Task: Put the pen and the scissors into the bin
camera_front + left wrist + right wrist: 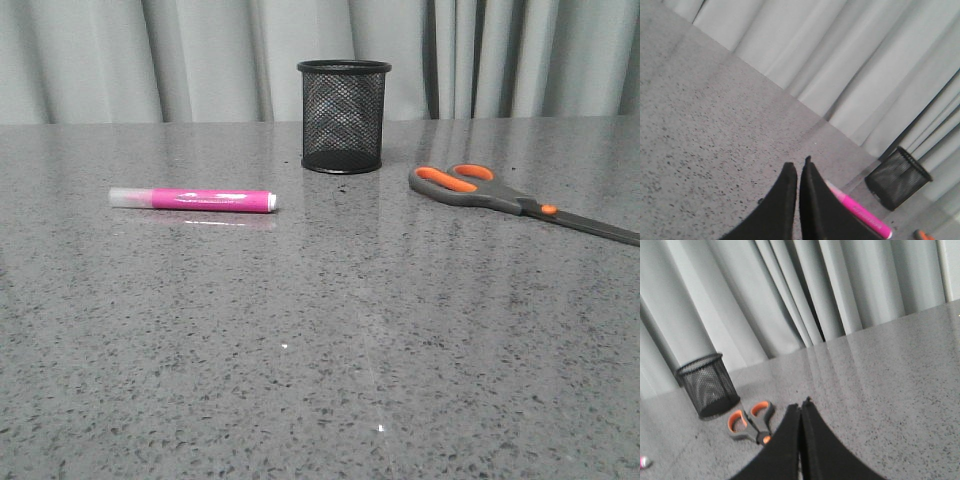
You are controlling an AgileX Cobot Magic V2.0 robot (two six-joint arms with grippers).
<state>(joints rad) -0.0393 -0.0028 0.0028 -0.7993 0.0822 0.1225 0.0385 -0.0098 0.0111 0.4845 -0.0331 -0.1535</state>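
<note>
Nearest to the robot, the speckled grey table (320, 380) is bare stone with a few bright glints. Neither arm shows in the front view.

In the left wrist view, the left gripper (799, 167) has its jaws pressed together, the two dark fingers meeting at their tips with nothing between them. It hangs above the table. In the right wrist view, the right gripper (801, 406) is the same: jaws closed tip to tip, holding nothing, above the table.

Farther out, the pen (192, 199) lies flat on the table at about 10 o'clock from the table's middle in the front view. It lies crosswise, its translucent cap pointing to 9 o'clock and its white end to 3 o'clock. A pale reflection of it shows on the stone just below. In the left wrist view, the pen (860, 212) shows partly behind the closed fingers, not touching them.

The scissors (500, 195) lie flat at about 2 o'clock, their orange-lined loops toward the bin and the dark blades running off toward 4 o'clock, up to the picture's edge. The orange pivot dot sits between handles and blades. In the right wrist view, only the loops and pivot dot of the scissors (751, 421) show, beyond the fingers.

Farthest, at 12 o'clock, the bin (343, 117) stands upright near the table's far edge, between pen and scissors but behind both, touching neither. It looks empty through the mesh. Behind it hangs a pale grey curtain (120, 60).
</note>
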